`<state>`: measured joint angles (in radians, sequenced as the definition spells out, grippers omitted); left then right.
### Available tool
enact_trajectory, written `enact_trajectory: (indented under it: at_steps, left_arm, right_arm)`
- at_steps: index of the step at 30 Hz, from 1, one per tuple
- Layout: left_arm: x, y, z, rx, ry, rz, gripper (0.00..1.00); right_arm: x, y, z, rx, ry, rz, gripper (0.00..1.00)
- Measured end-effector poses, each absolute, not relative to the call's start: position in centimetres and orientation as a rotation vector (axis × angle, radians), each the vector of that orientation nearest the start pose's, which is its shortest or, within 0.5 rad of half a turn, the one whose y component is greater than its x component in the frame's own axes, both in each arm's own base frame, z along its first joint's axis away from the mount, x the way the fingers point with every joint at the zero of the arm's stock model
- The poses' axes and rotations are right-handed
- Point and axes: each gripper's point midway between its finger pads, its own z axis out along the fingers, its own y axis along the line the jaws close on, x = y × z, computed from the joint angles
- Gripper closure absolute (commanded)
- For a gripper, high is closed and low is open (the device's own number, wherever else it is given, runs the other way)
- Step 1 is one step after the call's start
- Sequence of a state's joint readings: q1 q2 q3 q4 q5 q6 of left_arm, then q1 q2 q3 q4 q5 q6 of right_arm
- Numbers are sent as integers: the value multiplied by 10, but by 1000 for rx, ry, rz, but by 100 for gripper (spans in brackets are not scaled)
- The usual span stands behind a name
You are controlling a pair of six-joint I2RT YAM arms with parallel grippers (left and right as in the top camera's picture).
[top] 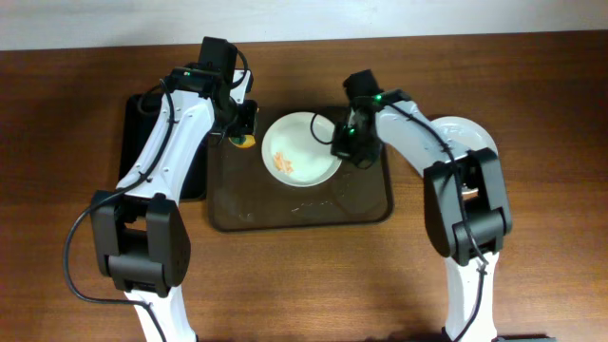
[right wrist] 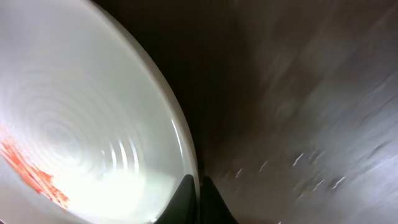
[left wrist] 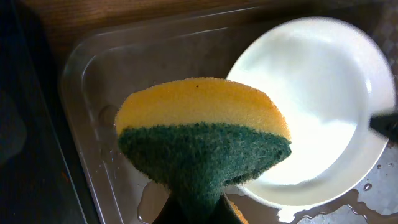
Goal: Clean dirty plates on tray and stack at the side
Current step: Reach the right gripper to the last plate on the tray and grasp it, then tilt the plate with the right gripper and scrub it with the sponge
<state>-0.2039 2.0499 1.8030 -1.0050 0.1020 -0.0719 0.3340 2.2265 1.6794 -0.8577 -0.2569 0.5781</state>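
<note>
One white plate (top: 302, 150), orange smears (top: 283, 163) unscrubbed, lies on the tray (top: 361, 204), toward its far edge. Right fingers (right wrist: 214, 208) are pressed together at its right rim, apparently pinching it to steady it for wiping. Left fingers (left wrist: 163, 216) are clamped on a yellow-green sponge (left wrist: 202, 124), poised just beside the plate's left rim. A further plate (top: 470, 133) rests on the table (top: 532, 76) right of the tray, likely starting the stack.

Both arms reach forward toward the plate (top: 299, 157): left gripper (top: 243, 138) clamped on a sponge (left wrist: 202, 134) just left of it, right gripper (top: 338, 146) pinched on its right rim.
</note>
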Motion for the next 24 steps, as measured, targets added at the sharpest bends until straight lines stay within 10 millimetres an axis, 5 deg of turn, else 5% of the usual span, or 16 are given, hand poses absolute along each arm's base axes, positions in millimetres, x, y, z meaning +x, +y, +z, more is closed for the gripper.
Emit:
enact_trajectory:
  at_steps: [4,8,11,18,24]
  left_arm:
    - [458,-112,113,211,2824,-206,99]
    - [458,-113,114,211,2823,-206,99]
    - [458,-113,114,210,2823,-206,99]
    - [458,-113,114,210,2823,-206,99]
    - [458,-113,114,210,2823,-206,99]
  right_arm:
    - [401,225,9,352,3088,467,95]
    - [395,241,9,324,3086,471,56]
    - [402,237,10,287,3069,477,38]
    - [442,221,19,-60,2916,510,39]
    - [449,227,22,-381,2825,493,50]
